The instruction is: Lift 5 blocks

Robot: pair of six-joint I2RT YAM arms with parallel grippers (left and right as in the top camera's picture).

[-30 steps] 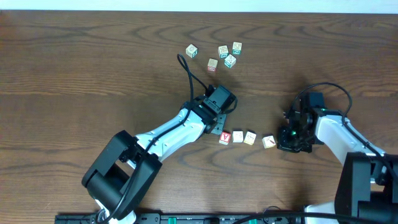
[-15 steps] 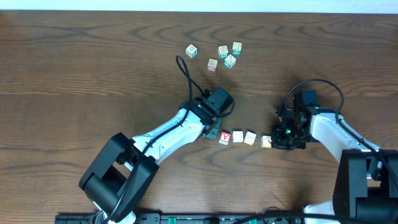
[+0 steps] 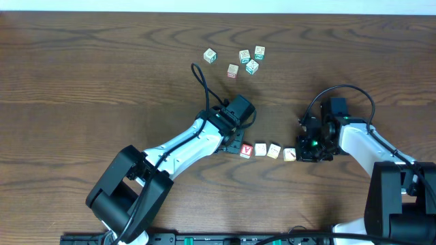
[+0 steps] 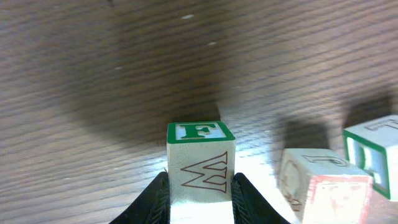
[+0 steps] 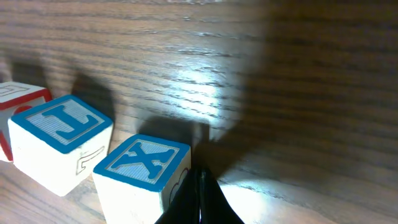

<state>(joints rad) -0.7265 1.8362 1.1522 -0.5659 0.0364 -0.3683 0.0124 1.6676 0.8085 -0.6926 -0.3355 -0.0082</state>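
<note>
My left gripper [image 4: 200,198] clamps the F block [image 4: 200,163] on the table [image 3: 102,82], my right gripper [image 5: 200,193], pinched shut, sits beside the X block [image 5: 146,168]; I'm likely lining up the row [image 3: 260,150] before lifting.

table [image 3: 102,68]: dark brown wood-grain top | between the left gripper [image 4: 200,193] jaws: F block, first of a short row | from there toward the right gripper [image 5: 200,193]: red v block, then three cream blocks [image 3: 274,150], the last just beside its closed jaws | well beyond both jaws: five loose cubes [image 3: 244,55] clustered, apart from the row
</note>
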